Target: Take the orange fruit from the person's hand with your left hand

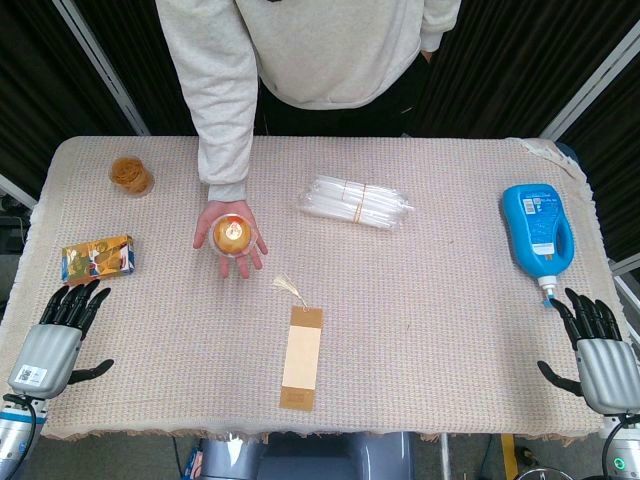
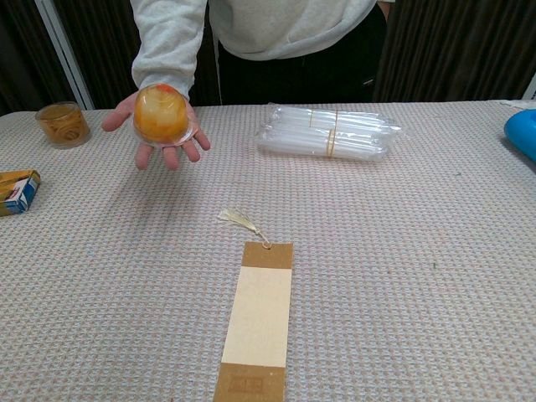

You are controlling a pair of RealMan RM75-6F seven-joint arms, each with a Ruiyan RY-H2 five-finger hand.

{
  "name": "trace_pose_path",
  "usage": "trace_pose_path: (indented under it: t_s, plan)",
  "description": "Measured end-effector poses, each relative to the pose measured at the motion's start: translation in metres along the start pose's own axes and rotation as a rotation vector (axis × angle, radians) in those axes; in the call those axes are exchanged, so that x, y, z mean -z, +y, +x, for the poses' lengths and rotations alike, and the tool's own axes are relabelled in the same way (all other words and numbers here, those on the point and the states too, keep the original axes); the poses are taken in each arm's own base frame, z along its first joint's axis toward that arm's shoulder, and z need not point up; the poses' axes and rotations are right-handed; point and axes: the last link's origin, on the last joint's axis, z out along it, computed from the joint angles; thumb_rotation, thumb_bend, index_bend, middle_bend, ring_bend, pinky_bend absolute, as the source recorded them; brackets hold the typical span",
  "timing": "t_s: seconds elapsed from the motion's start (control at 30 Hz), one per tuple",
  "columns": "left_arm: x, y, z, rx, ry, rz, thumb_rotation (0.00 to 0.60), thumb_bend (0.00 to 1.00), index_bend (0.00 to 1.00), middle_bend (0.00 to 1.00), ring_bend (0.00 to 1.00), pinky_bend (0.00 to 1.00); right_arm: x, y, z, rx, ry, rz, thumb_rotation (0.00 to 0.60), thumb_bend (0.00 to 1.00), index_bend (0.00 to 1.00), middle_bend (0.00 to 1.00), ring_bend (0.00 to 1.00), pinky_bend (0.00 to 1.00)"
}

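Note:
A person across the table holds out an open palm (image 1: 229,238) (image 2: 159,138) with the orange fruit (image 1: 232,236) (image 2: 161,114) resting on it, above the left-middle of the table. My left hand (image 1: 55,338) lies flat at the near left corner, fingers spread and nothing in it, well short of the fruit. At the near right corner my right hand (image 1: 600,352) also rests flat with fingers apart, holding nothing. Neither hand shows in the chest view.
A small printed box (image 1: 97,258) (image 2: 17,191) sits just beyond my left hand. A glass jar (image 1: 131,176) (image 2: 63,124) stands far left. A bundle of clear tubes (image 1: 357,202) (image 2: 328,134), a bookmark with tassel (image 1: 301,356) (image 2: 258,325) and a blue bottle (image 1: 539,232) also lie on the woven cloth.

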Motion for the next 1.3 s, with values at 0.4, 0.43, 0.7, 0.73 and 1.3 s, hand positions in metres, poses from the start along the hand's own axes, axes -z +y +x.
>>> trace_pose_path:
  t_s: [0.4, 0.43, 0.7, 0.73, 1.3]
  plan:
    - [0.001, 0.002, 0.0, -0.014, 0.0, -0.008, 0.6, 0.0, 0.0, 0.0, 0.0, 0.0, 0.001, 0.001, 0.0, -0.001, 0.0, 0.001, 0.6, 0.11, 0.11, 0.0, 0.0, 0.0]
    - [0.001, 0.002, 0.001, -0.016, 0.002, -0.011, 0.6, 0.0, 0.0, 0.0, 0.0, 0.0, 0.0, 0.0, 0.0, -0.001, -0.002, 0.002, 0.6, 0.11, 0.11, 0.0, 0.0, 0.0]
    - [-0.005, 0.006, 0.007, -0.014, 0.008, -0.026, 0.6, 0.03, 0.0, 0.0, 0.0, 0.0, -0.001, -0.001, -0.002, 0.002, -0.01, 0.003, 0.6, 0.11, 0.11, 0.0, 0.0, 0.0]
    - [-0.008, 0.008, 0.009, -0.009, 0.009, -0.029, 0.6, 0.04, 0.0, 0.0, 0.0, 0.0, -0.001, -0.001, -0.002, 0.001, -0.011, 0.002, 0.6, 0.11, 0.11, 0.0, 0.0, 0.0]
    - [-0.125, 0.062, 0.06, -0.069, -0.014, -0.034, 0.6, 0.2, 0.07, 0.0, 0.0, 0.01, -0.001, -0.002, -0.002, -0.019, -0.029, 0.008, 0.6, 0.11, 0.11, 0.0, 0.0, 0.0]
